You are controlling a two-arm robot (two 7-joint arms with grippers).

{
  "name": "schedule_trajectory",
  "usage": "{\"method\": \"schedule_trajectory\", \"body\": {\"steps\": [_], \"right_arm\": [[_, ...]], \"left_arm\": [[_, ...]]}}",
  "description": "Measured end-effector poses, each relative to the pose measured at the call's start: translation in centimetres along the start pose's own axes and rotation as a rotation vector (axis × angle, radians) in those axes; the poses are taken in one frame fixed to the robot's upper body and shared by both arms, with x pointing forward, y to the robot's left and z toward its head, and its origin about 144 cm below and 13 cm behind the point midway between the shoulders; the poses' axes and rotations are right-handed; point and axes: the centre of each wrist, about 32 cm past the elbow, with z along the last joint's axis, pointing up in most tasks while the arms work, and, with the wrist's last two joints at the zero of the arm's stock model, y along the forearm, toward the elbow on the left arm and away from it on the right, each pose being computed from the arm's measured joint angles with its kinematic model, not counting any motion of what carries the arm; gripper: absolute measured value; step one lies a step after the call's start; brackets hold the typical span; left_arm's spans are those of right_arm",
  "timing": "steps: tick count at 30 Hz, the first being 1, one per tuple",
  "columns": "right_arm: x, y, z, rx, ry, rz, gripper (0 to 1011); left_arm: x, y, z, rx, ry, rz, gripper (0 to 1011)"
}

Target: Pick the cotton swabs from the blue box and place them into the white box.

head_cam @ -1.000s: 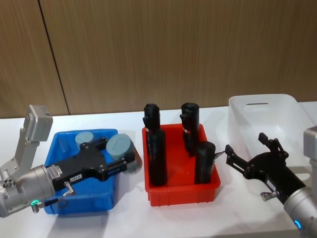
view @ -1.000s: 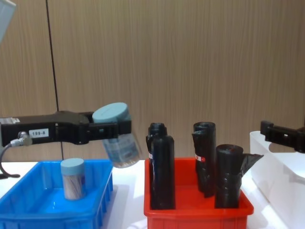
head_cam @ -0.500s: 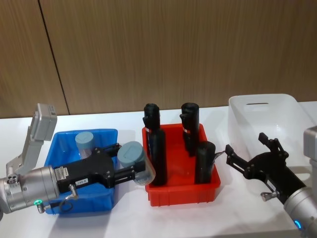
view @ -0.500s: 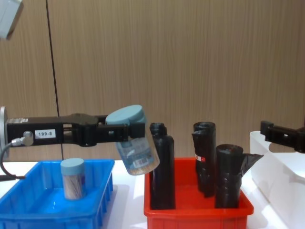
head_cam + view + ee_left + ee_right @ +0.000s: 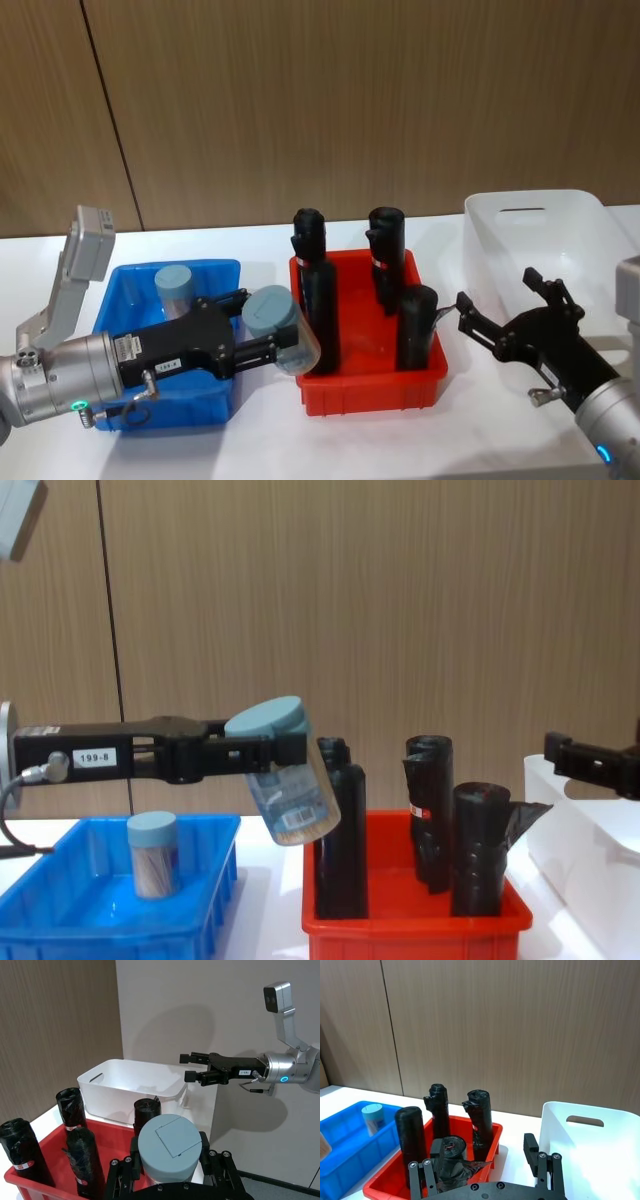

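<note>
Carry step: left gripper (image 5: 266, 342) clamped tilted cotton swabs jar (image 5: 270, 310) aloft, centre-left, between blue box (image 5: 128, 292) and red bin (image 5: 372, 378). Right gripper (image 5: 480, 322) gaped empty, lower right. Next: clear black rolls (image 5: 318, 318), reach white box (image 5: 545, 216), upper right.

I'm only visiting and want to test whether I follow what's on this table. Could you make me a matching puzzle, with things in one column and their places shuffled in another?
Things
1. tilted cotton swab jar
2. upright cotton swab jar
3. black rolls
4. right gripper

Places
A. standing in the red bin
B. inside the blue box
C. open and empty, near the white box
D. in the air, clamped by the left gripper

Pairs: 1-D, 2-B, 3-A, 4-C
</note>
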Motion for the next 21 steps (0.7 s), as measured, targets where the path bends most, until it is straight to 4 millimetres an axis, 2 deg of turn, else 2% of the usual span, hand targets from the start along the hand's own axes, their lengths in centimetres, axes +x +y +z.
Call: {"method": "schedule_trajectory", "body": {"steps": [21], "right_arm": [[1.5, 0.3, 1.3, -0.031, -0.035, 0.214, 1002]], "left_arm": [[0.1, 0.0, 0.0, -0.006, 0.003, -0.011, 664]]}}
